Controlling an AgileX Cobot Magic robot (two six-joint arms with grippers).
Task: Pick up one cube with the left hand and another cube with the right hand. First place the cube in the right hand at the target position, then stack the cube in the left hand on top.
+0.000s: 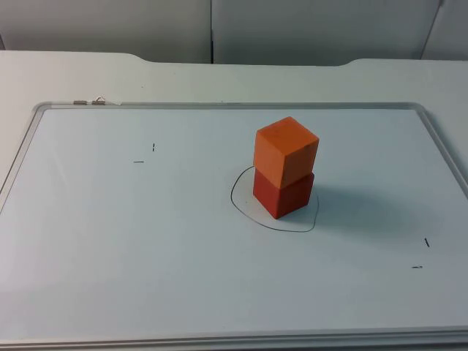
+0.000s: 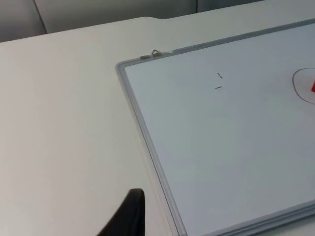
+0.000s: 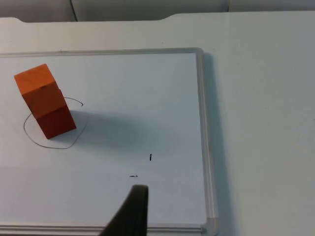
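Observation:
An orange cube [image 1: 287,150] stands stacked on a red cube [image 1: 285,194], slightly turned against it. The stack sits inside a hand-drawn oval outline [image 1: 248,216] on the whiteboard, right of the middle. The right wrist view shows the same orange cube [image 3: 38,91] on the red cube [image 3: 56,122], with nothing touching them. My left gripper [image 2: 129,216] hovers over bare table beside the board's left frame, far from the stack. My right gripper [image 3: 133,211] hangs over the board's right part, well clear of the cubes. Both arms wait away from the stack.
The whiteboard's metal frame [image 1: 219,104] rims the work area, with a small clip [image 1: 91,102] at its far left corner. Short pen marks [image 1: 146,153] lie at left and other pen marks [image 1: 423,252] at right. A grey partition wall [image 1: 292,29] closes the back.

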